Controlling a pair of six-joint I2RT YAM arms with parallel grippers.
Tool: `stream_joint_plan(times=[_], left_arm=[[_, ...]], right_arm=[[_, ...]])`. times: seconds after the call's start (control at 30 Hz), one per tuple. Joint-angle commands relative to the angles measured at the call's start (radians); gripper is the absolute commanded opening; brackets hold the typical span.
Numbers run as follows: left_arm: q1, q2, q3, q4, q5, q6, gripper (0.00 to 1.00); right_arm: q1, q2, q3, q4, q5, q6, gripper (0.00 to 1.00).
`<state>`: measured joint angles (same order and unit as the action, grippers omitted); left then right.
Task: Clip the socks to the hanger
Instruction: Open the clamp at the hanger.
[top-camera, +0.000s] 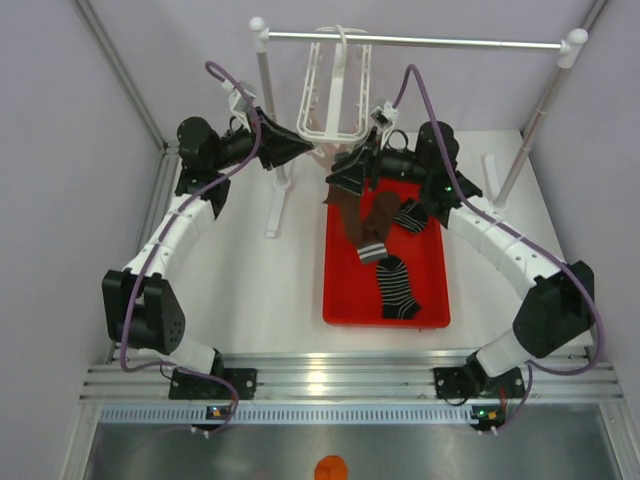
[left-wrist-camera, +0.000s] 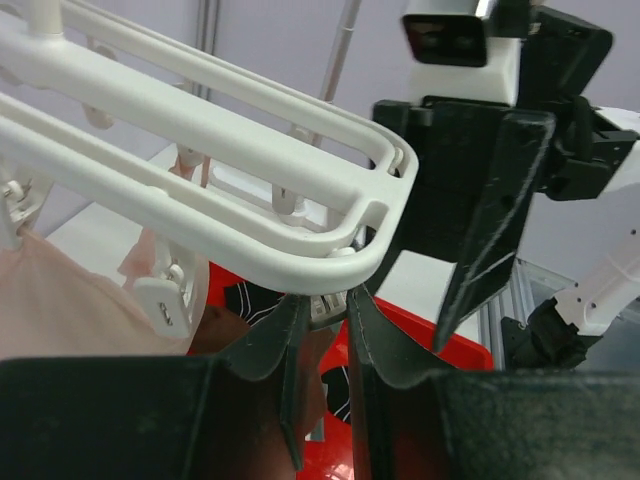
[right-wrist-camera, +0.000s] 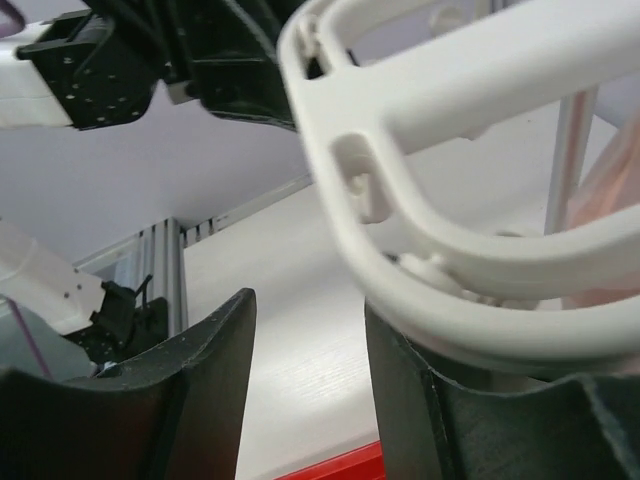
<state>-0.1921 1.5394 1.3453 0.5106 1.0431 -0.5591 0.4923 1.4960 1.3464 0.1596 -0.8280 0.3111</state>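
Note:
The white hanger (top-camera: 331, 92) hangs from the crossbar at the back. My left gripper (top-camera: 306, 150) is at its lower near corner. In the left wrist view it (left-wrist-camera: 325, 300) is shut on a small peg (left-wrist-camera: 336, 312) under the hanger's rim (left-wrist-camera: 300, 262). A dark brown sock (left-wrist-camera: 312, 365) shows just below the jaws; whether the peg holds it I cannot tell. My right gripper (top-camera: 340, 180) stands open beside that corner, nothing between its fingers (right-wrist-camera: 308, 305), the hanger frame (right-wrist-camera: 470, 290) over its right finger. Several socks (top-camera: 397, 287) lie in the red tray (top-camera: 336, 300).
A white-posted stand with a metal crossbar (top-camera: 420, 41) carries the hanger; its foot (top-camera: 274, 210) lies left of the tray. Pale pink fabric (left-wrist-camera: 60, 310) hangs from the hanger on the left. The two arms' wrists are close together under the hanger.

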Motion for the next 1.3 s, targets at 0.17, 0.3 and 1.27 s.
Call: stream_joint_plan(times=[0.17, 0.3, 1.27], left_arm=[[-0.003, 0.028, 0.028, 0.144, 0.147, -0.012, 0.06], [-0.003, 0.045, 0.026, 0.17, 0.173, -0.036, 0.06], [-0.004, -0.099, -0.046, -0.233, -0.148, -0.008, 0.6]], right_arm=[[0.009, 0.084, 0.028, 0.213, 0.047, 0.04, 0.49], [0.011, 0.113, 0.033, 0.299, 0.007, 0.098, 0.49], [0.08, 0.093, 0.023, 0.226, 0.142, -0.09, 0.0]])
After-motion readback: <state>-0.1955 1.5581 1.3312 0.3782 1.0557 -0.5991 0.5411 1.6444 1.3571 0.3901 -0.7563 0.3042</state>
